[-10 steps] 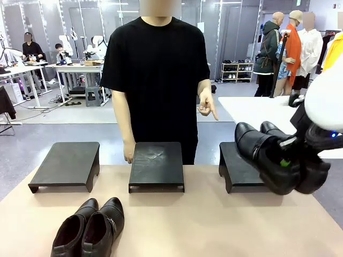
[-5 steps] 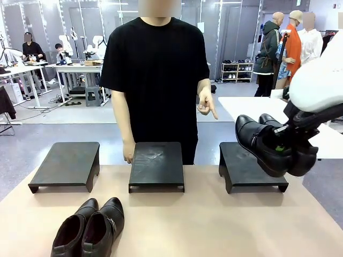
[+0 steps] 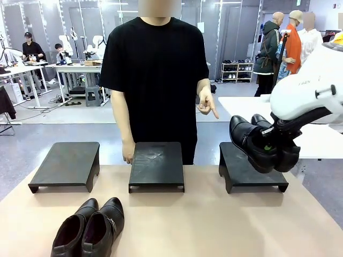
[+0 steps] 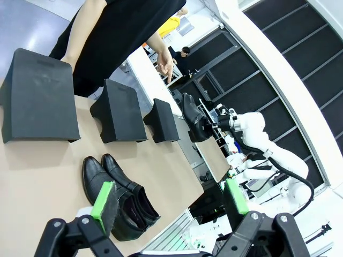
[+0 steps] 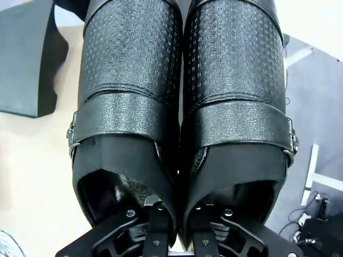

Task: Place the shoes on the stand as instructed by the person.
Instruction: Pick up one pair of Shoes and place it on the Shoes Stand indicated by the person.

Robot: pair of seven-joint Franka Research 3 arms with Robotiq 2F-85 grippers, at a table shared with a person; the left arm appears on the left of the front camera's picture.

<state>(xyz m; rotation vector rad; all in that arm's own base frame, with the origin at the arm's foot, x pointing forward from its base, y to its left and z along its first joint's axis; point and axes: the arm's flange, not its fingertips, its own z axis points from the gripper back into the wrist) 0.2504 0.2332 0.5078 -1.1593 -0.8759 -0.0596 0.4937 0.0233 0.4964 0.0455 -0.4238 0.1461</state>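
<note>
The tan table [image 3: 214,225] spans the lower half of the front view, and the person [image 3: 155,69] in a black T-shirt stands behind its far edge at 12 o'clock. The white right arm [image 3: 311,85] comes in from 3 o'clock. Three black stands sit in a row along the far side of the table: the left stand [image 3: 67,163] toward 10 o'clock from the table's middle, the middle stand [image 3: 156,163] at 12 o'clock right in front of the person, and the right stand [image 3: 241,174] toward 2 o'clock. One pair of black shoes [image 3: 257,142] is up in the air over the right stand's far right part, tilted with the toes raised toward 10 o'clock and the soles clear of the stand's top. The other pair [image 3: 91,230], with brownish lining, lies side by side on the table at 7 o'clock, toes pointing toward 1 o'clock and well apart from every stand. The right gripper [image 3: 270,145] has its jaws clamped narrow on the lifted pair; the right wrist view shows its fingers at the heel openings, pinching the two adjoining inner walls together. The left gripper [image 4: 169,199] hangs above the table with its jaws spread wide and nothing between the green pads. The person's pointing hand [image 3: 206,104] aims its forefinger down toward 5 o'clock, at the right stand's side; the other hand [image 3: 127,152] rests by the middle stand's far left corner.
</note>
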